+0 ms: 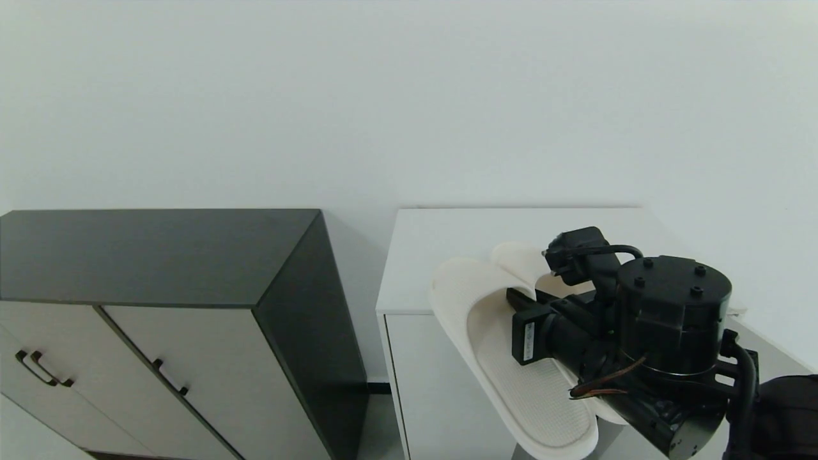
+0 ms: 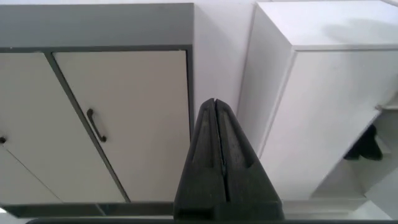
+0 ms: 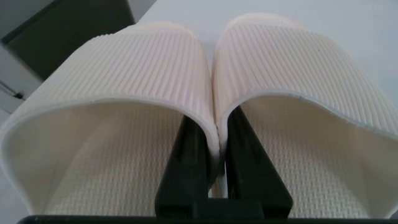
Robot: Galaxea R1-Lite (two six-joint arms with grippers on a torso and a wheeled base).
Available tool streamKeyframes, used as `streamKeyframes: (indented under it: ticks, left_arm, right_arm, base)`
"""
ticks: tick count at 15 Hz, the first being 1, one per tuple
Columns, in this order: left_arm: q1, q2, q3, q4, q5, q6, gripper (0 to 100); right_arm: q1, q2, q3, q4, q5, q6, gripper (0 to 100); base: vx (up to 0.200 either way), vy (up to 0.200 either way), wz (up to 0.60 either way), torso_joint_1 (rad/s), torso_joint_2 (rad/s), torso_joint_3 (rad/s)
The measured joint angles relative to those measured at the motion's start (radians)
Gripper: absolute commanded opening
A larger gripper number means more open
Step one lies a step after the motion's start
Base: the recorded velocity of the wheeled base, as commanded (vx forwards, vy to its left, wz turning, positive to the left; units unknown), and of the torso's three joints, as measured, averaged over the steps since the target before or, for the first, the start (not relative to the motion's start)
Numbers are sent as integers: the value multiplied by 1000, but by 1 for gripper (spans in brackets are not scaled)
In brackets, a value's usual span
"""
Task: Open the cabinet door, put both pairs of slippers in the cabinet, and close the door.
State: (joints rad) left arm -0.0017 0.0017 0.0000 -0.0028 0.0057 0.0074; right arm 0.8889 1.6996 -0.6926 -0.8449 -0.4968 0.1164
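The slippers [image 3: 143,74] are pinched by their touching inner walls in the right gripper [image 3: 214,140]; that thin hold could let one drop. The white cabinet looks open; the left gripper [image 2: 216,152] is closed, empty.

Cream slippers [image 1: 537,396] held, cab open

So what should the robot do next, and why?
Probably bring the left gripper to the handle and pull the door open. The cabinet looks open, the left gripper is shut on nothing, and the right gripper holds the slippers, so they can go in.
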Motion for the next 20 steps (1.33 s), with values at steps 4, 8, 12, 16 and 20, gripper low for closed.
streamKeyframes:
  ticks: [4, 8, 12, 16, 20]
  left_arm:
    - [0, 0, 0, 0, 2, -1, 0]
    - [0, 0, 0, 0, 1, 0, 0]
    - [0, 0, 0, 0, 1, 0, 0]
    - [0, 0, 0, 0, 1, 0, 0]
    - [0, 0, 0, 0, 0, 0, 0]
  right_arm:
    - [0, 0, 7, -1, 0, 0, 0]
    - [0, 0, 17, -3, 0, 0, 0]
    - [-2, 1, 21, -3, -1, 0, 0]
    - [0, 2, 22, -3, 0, 0, 0]
    - [1, 2, 23, -3, 0, -1, 0]
  base:
    - [-200, 0, 0, 1, 4, 1]
    - [-100, 0, 0, 4, 2, 0]
    - [0, 0, 0, 0, 0, 0]
    - [0, 0, 0, 0, 0, 0]
    - [0, -100, 0, 0, -1, 0]
